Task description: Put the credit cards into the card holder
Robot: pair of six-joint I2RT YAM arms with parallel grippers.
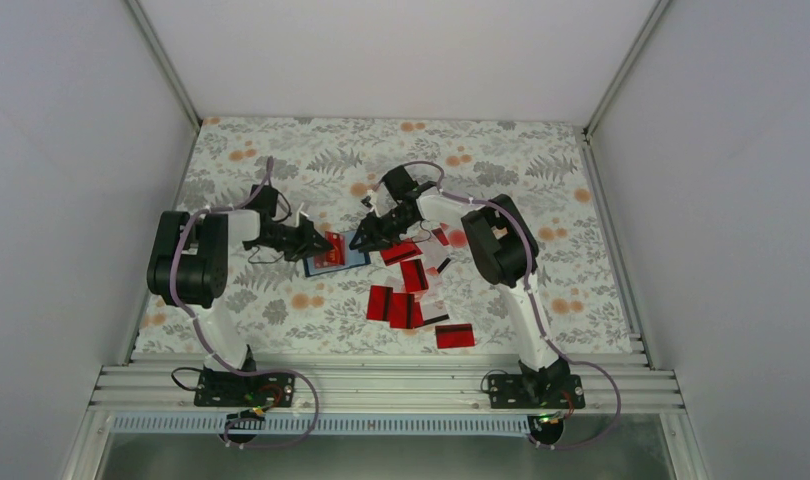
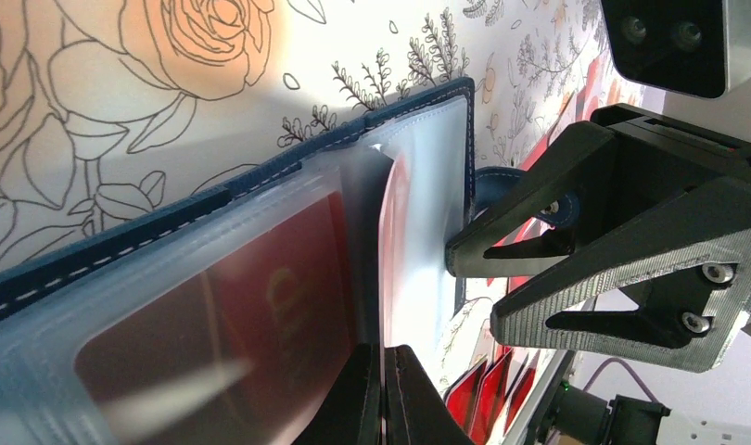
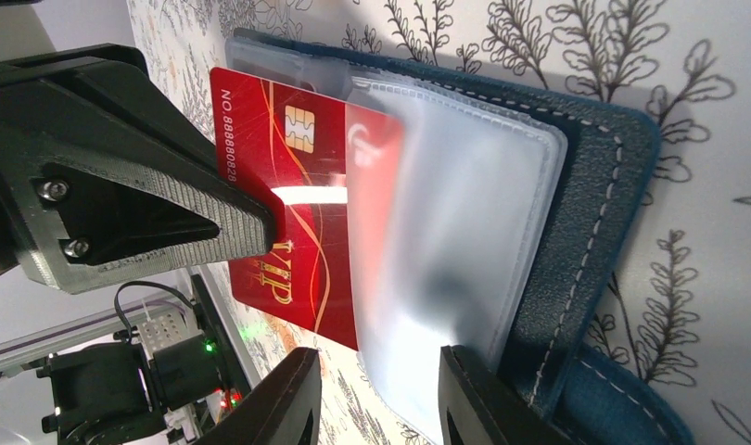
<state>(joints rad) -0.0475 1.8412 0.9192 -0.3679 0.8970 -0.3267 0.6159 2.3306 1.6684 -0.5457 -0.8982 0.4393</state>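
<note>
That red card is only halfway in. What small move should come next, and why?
Probably the left gripper should slide the red card deeper into the clear sleeve: it pinches the card, whose chip half sticks out, while the right gripper stands at the card holder.

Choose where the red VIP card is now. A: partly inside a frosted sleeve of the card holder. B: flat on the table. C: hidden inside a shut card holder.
A: the red VIP card sits partly under the frosted sleeve of the card holder, its free end pinched by the left gripper.
</note>
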